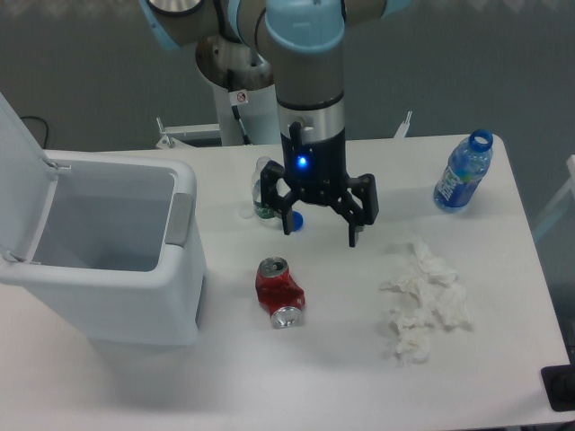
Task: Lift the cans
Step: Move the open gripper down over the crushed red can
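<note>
— So, where do you see the can [279,293] now?

— It lies on its side on the bench [323,377], dented, just right of the open white bin [135,269]. Your gripper [322,232] hangs above and behind it, fingers [289,223] spread apart, holding nothing.

— Why so high?

— I think you are lining up before you go down; the can sits slightly left of the gripper.

— Any writing?

— No brand is readable on the can. The blue bottle [464,172] and the small bottle [264,190] behind the gripper have labels, too small to read. The crumpled tissue [422,301] lies well apart.
</note>
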Tool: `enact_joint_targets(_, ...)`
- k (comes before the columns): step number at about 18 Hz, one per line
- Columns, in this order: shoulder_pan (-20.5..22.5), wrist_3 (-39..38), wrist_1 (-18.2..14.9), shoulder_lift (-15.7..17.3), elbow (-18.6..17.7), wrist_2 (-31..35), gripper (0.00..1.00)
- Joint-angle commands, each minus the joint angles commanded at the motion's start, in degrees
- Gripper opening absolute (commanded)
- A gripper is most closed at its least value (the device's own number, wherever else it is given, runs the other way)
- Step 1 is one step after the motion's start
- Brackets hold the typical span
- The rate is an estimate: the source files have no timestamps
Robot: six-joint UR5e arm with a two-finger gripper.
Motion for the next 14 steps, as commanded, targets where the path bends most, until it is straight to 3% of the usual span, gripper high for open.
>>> enact_joint_targets(14,-0.17,-0.35,0.35,-2.99,-2.37,0.71,1.0)
